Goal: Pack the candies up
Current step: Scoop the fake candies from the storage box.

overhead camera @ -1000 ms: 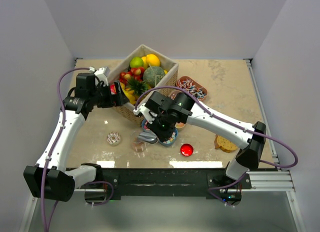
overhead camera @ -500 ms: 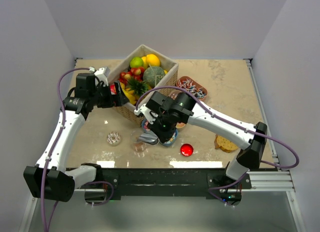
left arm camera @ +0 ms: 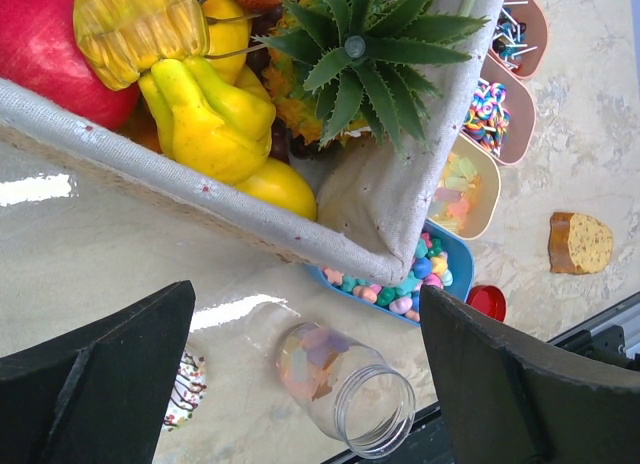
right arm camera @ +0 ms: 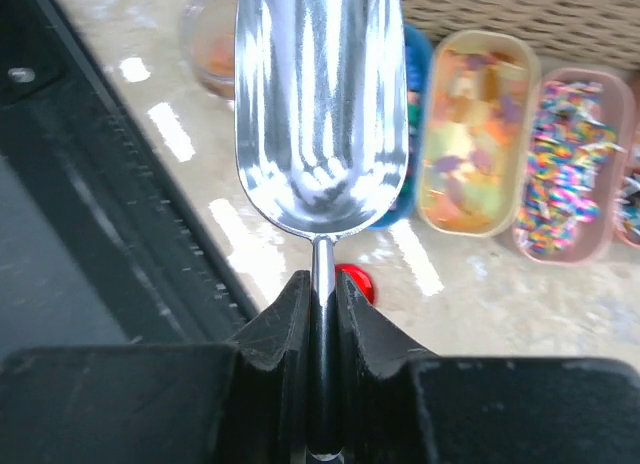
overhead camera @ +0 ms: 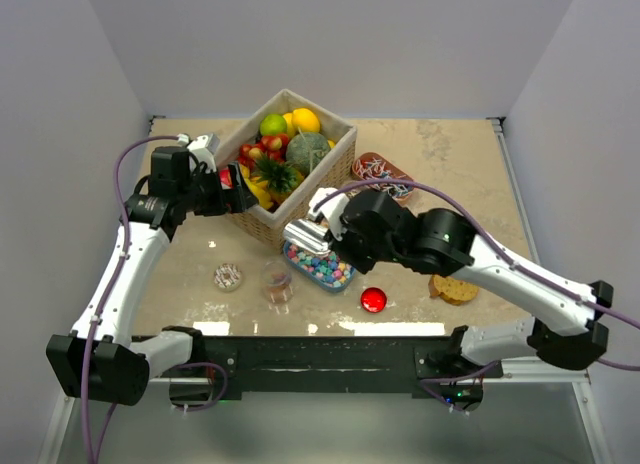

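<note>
While the right hand (right arm camera: 322,294) pinches the handle of a metal scoop (right arm camera: 320,114) held above the tabletop (right arm camera: 500,284), the candies (left arm camera: 415,279) lie in a row of small trays (left arm camera: 490,209) just beside the fruit basket (left arm camera: 200,212). The left hand (left arm camera: 305,299) hangs spread wide over the basket's corner, a glass jar (left arm camera: 350,384) on the tabletop nearby.

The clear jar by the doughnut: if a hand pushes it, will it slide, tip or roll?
The jar looks clear and smooth, so probably slippery and breakable. It stands upright, lidless and lightly filled, so a high push might tip it.
</note>
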Controlling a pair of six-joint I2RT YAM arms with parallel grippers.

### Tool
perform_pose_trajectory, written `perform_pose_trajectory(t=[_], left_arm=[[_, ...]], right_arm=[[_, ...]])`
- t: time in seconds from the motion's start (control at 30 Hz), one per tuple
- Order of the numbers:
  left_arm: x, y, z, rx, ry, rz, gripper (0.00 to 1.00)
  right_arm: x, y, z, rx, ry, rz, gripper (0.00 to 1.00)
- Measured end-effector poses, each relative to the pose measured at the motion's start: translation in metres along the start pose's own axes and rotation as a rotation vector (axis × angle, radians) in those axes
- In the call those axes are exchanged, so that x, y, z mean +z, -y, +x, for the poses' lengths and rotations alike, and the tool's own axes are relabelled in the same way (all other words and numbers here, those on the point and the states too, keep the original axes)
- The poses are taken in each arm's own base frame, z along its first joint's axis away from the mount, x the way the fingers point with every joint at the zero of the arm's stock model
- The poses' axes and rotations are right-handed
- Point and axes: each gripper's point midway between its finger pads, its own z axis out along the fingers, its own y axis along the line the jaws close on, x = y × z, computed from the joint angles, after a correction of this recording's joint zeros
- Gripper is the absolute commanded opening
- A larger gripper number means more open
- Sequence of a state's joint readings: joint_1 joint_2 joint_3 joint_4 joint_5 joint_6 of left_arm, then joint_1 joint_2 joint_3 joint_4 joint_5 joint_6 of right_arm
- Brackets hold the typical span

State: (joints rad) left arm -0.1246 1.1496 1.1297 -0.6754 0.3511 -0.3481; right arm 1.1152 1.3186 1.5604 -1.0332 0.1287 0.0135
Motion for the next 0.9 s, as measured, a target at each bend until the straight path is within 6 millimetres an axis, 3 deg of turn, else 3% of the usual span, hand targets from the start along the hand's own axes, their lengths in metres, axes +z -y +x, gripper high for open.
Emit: perform_pose_trajectory(t=[0.13,0.3,0.6,0.9], left_arm=[[0.000,0.000,0.000,0.000,0.000,0.000,1.00],[0.000,0.001,0.001,0.000,-0.003,0.006,1.00],[0.008,0.006,0.020,-0.014,-0.056,0.076,0.99],[0.016,0.009,0.036,-0.028,-0.085,0.131,0.98]], right_arm=[[-0.003,0.025,0.018,-0.022,0.030,0.139,0.00],[0.019,0.046,0.053,-0.065,-0.083,0.275,0.00],[0.060,0.033,0.094,-0.071,-0.325,0.215,0.00],[0.064,0.032,0.102,0.084,-0.380,0.089,0.00]])
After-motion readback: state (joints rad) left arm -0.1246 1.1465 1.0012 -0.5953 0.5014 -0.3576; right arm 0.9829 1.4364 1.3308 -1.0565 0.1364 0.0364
